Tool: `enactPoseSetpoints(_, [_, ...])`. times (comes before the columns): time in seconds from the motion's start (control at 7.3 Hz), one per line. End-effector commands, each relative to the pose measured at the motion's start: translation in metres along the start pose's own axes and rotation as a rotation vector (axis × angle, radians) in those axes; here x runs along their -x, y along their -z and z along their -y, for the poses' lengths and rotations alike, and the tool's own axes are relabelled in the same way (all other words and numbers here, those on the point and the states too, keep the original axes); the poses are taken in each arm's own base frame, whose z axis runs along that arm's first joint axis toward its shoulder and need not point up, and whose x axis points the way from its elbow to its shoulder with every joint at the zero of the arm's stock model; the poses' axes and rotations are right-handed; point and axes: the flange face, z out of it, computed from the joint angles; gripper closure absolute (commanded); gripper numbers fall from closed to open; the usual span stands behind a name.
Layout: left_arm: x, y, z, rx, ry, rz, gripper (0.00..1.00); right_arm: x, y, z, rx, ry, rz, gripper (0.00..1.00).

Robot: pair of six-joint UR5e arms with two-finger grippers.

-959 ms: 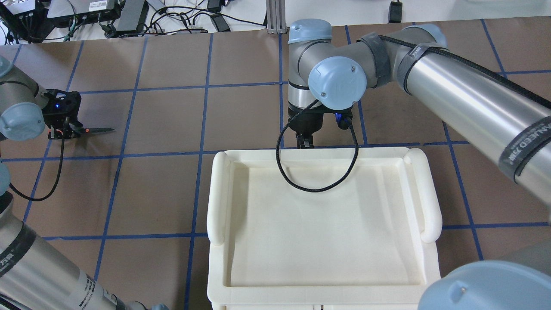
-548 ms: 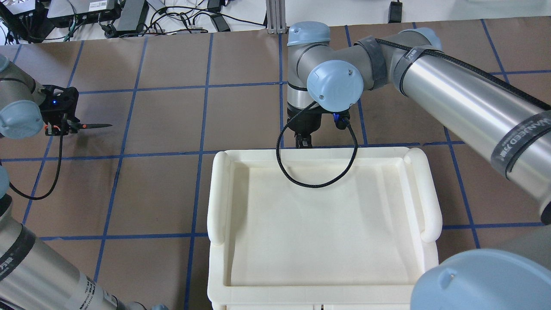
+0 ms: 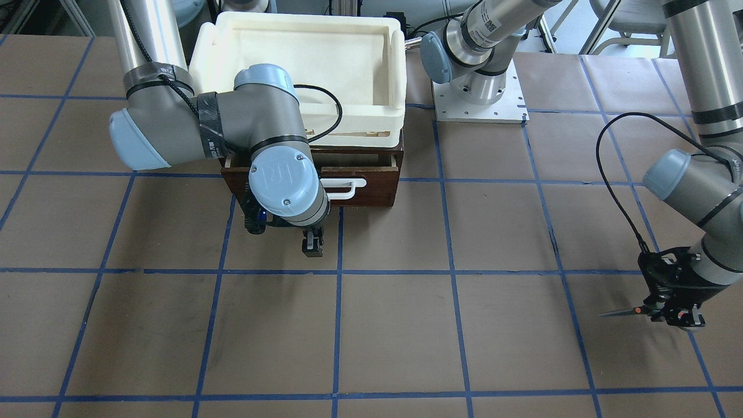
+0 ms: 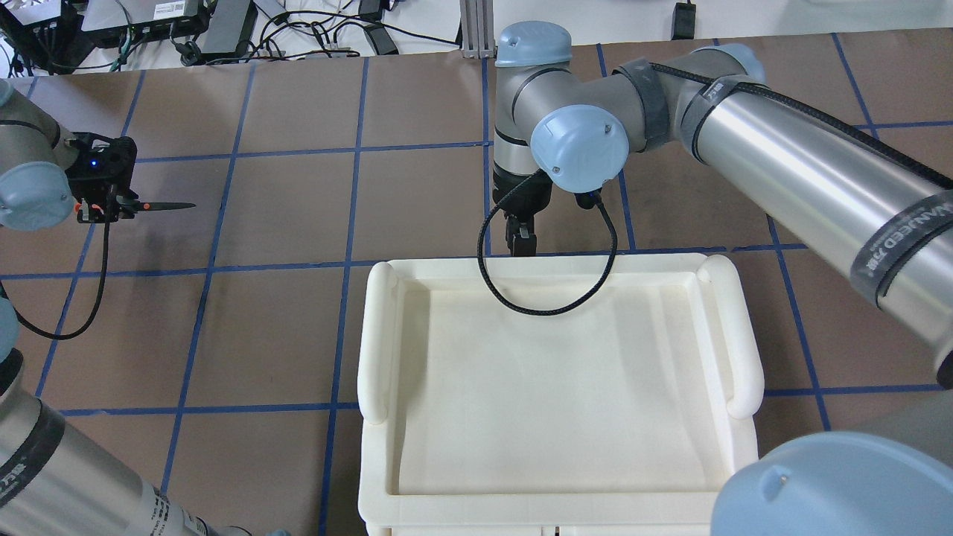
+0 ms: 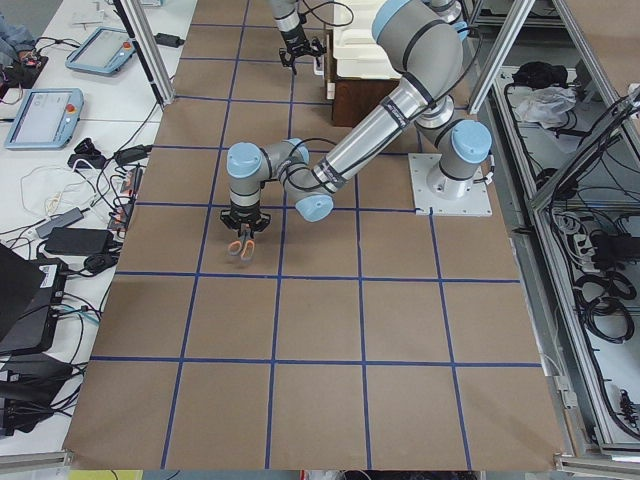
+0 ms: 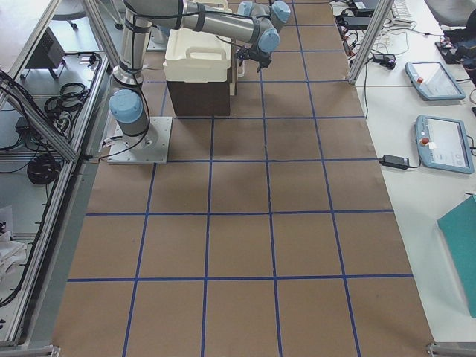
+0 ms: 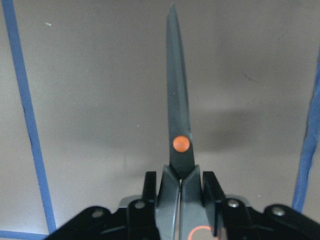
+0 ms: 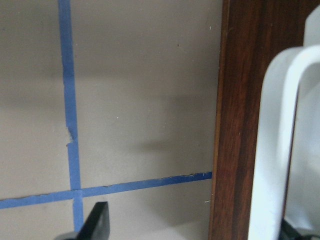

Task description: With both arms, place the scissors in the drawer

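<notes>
My left gripper [image 4: 104, 206] is shut on the scissors [image 4: 165, 205] at the table's far left and holds them level above the paper. In the left wrist view the dark blade and orange pivot dot [image 7: 180, 144] stick out forward between the shut jaws. They also show in the front-facing view [image 3: 622, 313]. The drawer [image 3: 371, 174] has a dark-brown front and a white handle [image 3: 347, 187], with a strip of pale wood behind the front. My right gripper [image 3: 313, 247] hangs in front of the drawer front. In its wrist view the fingers [image 8: 96, 224] stand wide apart, with the handle [image 8: 280, 150] to one side.
A cream-white tray [image 4: 376, 335] sits on top of the drawer cabinet and hides the drawer from above. The table is brown paper with a blue tape grid [image 4: 350, 264]. The left arm's base plate [image 3: 479, 98] is beside the cabinet. Cables and power bricks [image 4: 223, 30] lie past the far edge.
My left gripper has carried the scissors a little toward the far side of the table. My right wrist has shifted slightly away from the tray edge.
</notes>
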Motion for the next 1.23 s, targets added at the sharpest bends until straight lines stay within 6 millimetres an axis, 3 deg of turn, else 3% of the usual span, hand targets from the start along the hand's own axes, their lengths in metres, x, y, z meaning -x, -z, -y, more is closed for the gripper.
enactPoseSetpoints(0.0, [0.0, 0.007, 0.007, -0.004, 0.013, -0.004, 0.81, 0.006, 0.007, -0.002, 0.006, 0.056, 0.037, 0.0])
enactPoseSetpoints(0.55, [0.001, 0.044, 0.043, -0.019, -0.008, 0.004, 0.85, 0.018, 0.008, 0.003, 0.015, 0.096, 0.072, 0.0])
enactPoseSetpoints(1.1, [-0.003, 0.097, 0.115, -0.065, -0.023, -0.05, 0.85, 0.044, 0.014, -0.002, 0.018, 0.099, 0.095, 0.0])
